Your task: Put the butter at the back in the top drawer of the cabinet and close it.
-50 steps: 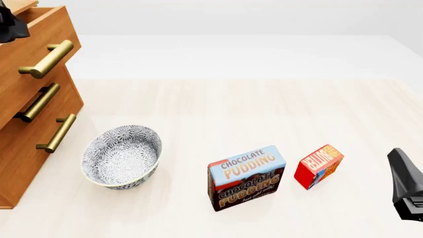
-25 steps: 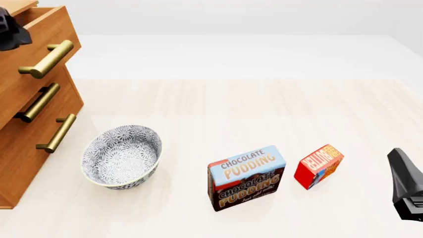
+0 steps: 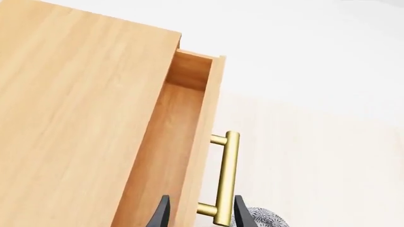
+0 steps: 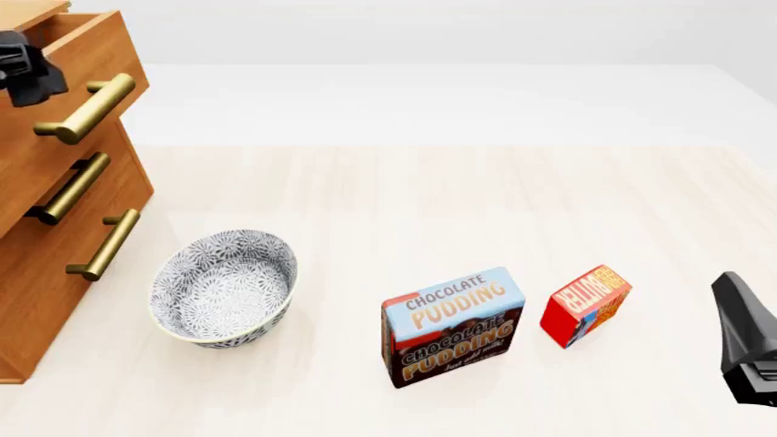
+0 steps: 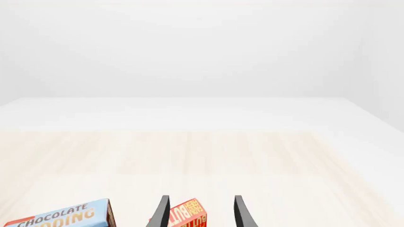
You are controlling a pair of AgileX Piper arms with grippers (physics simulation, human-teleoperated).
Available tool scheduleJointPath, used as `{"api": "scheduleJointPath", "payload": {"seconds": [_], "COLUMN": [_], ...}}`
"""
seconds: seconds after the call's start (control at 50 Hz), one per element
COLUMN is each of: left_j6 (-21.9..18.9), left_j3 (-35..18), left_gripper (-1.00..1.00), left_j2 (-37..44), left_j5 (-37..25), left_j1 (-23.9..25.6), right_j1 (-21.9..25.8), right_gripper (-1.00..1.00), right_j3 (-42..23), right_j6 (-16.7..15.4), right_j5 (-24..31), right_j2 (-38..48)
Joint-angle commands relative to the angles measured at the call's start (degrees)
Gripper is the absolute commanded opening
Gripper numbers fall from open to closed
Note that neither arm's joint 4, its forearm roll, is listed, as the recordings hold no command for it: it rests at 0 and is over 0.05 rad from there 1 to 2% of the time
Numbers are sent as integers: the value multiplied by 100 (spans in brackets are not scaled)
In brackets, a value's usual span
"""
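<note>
"CHOCOLATE PUDDING" is read on the blue-and-brown box (image 4: 454,325); the butter (image 4: 585,304), standing on the table (image 4: 486,200) just right of it, carries lettering that reads "BUTTER". The top drawer (image 3: 189,142) of the cabinet (image 4: 61,228) is seen pulled out. The left gripper (image 3: 197,218) is spread about the brass handle (image 3: 224,177); the right gripper (image 5: 198,215) is likewise parted, both cut off by the frame edge.

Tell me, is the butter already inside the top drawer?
No, the butter stands on the table right of the pudding box, far from the top drawer.
</note>
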State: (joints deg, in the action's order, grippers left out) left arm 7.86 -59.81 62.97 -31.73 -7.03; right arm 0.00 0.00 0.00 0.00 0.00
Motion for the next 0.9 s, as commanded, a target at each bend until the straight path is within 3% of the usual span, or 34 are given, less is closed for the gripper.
{"api": "scheduleJointPath", "payload": {"seconds": [0.02,0.62,0.9], "left_j6": [25,82,169], "left_j3": [138,483,446], "left_gripper": [100,100,100], "left_j2": [87,502,419], "left_j5": [137,560,410], "left_j1": [-33,58,364], "right_j1": [0,0,0], "right_gripper": [100,100,100], "right_j3": [0,0,0], "right_j6": [0,0,0], "right_j5": [0,0,0], "right_j2": [0,0,0]}}
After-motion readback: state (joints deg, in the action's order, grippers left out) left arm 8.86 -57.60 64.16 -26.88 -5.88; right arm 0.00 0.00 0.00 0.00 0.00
